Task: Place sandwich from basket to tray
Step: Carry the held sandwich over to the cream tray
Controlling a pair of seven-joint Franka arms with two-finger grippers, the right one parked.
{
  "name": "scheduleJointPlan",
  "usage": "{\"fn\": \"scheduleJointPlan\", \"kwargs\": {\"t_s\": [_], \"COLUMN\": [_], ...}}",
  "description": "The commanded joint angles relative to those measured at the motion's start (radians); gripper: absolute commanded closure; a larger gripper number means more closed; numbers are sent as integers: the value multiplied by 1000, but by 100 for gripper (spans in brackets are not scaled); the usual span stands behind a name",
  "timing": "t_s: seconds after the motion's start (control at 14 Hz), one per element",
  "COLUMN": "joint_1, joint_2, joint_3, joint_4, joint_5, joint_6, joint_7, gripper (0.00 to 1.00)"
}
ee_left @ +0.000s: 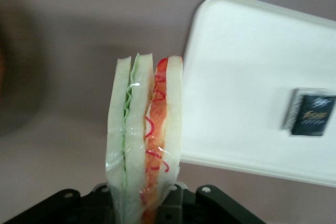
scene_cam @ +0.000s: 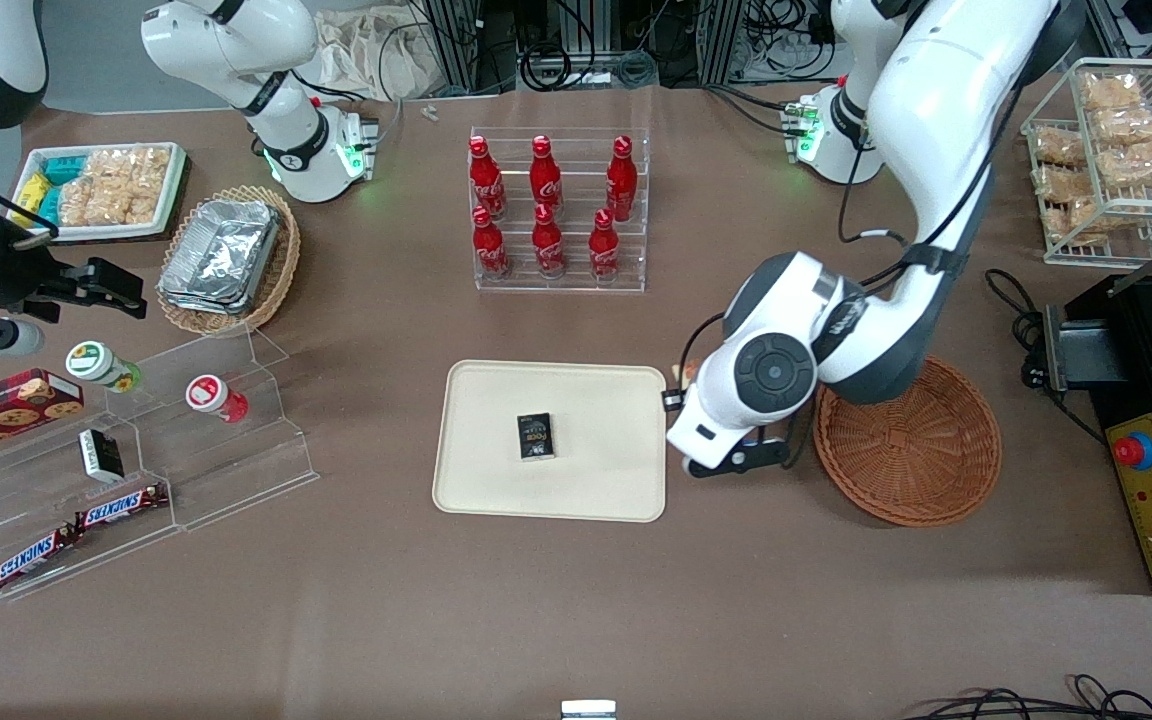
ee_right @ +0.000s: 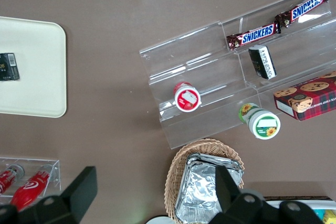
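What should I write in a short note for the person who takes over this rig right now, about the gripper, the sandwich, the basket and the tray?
Gripper: shut on the sandwich, held in the air between the basket and the tray, over the table.
Sandwich: a plastic-wrapped triangular wedge of pale bread with red-orange and green filling, upright in the gripper.
Round reddish-brown wicker basket: nothing shows in its visible part; the arm hides some of it.
Flat cream rectangular tray: holds only a small black packet near its middle.
Done: sandwich lifted out of the basket.
Left: carry it over the tray, set it on a bare part, release.
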Motion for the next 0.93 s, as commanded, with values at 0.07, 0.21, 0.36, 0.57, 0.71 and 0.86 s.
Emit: {"fn": "scheduleJointPlan", "kwargs": {"t_s": [0.07,0.21,0.36,0.57,0.71,0.86], "joint_1": [-73,-121,-153,-164,-170,-164], "joint_2": [82,116,161,207,210,193], "joint_3": [8,13,15,15,15,15], "joint_4": [49,46,42,40,41,49], "joint_5": [19,67,149,265,269,264], "joint_6": [131,150,159,212,213,206], "joint_7": [1,-15,-76,-173,-175,-178], "gripper": [99,97,94,65,0,0]}}
